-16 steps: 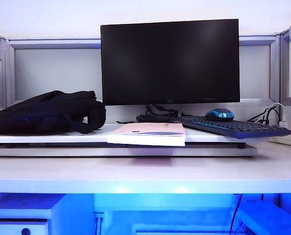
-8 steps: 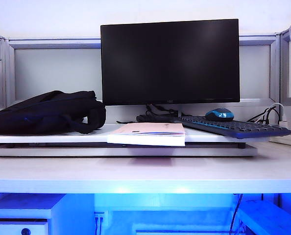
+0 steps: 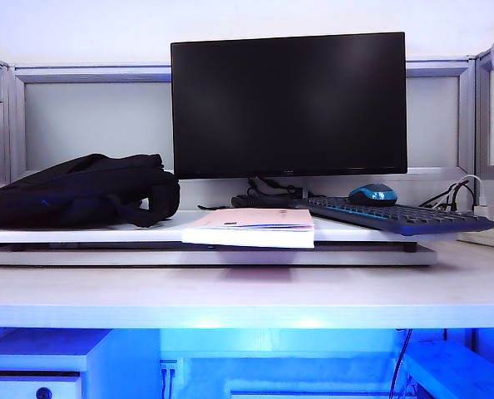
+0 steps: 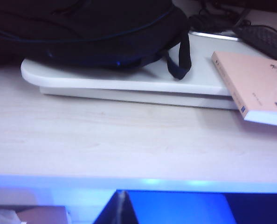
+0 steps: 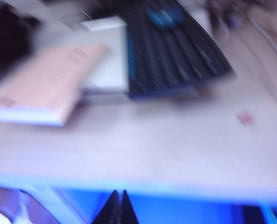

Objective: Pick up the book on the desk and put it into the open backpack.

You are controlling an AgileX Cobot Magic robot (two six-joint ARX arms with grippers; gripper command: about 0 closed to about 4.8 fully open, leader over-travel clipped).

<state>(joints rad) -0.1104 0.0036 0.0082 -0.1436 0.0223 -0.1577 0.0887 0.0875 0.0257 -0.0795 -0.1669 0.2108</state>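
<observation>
The book (image 3: 251, 226), centre frame, looks thick and fairly stiff; its overhanging front edge suits pinching. Left gripper (image 4: 122, 205) and right gripper (image 5: 117, 207), low in their views, have their jaws pressed together.

Only the dark, tapering fingertips of the robot's two grippers show, each seen from its own wrist camera: the left gripper (image 4: 123, 207) and the right gripper (image 5: 117, 207), each pair pressed together into one narrow black wedge.
</observation>
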